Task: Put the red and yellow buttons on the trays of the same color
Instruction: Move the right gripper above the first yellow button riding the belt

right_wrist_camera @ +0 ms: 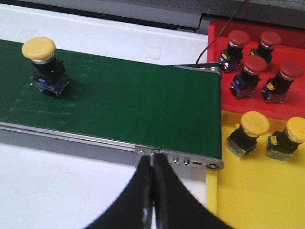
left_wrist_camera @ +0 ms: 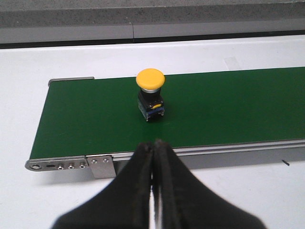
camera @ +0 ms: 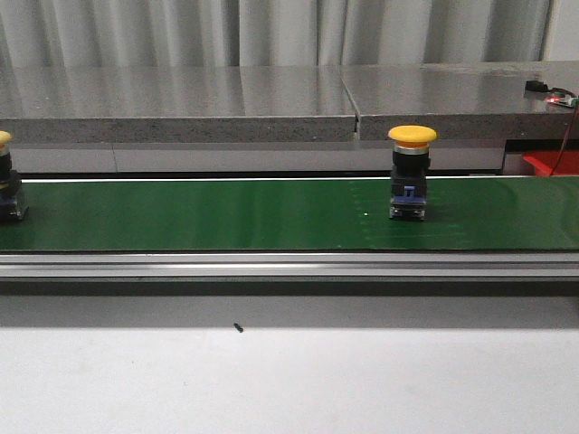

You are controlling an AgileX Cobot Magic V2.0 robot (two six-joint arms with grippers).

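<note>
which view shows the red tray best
Right wrist view: the red tray sits past the belt's end, holding four red buttons. Front view catches only a red sliver at the right edge. Left wrist view doesn't show it.

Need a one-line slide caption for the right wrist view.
Shut right gripper above belt end; yellow button approaching red tray and yellow tray.
</note>
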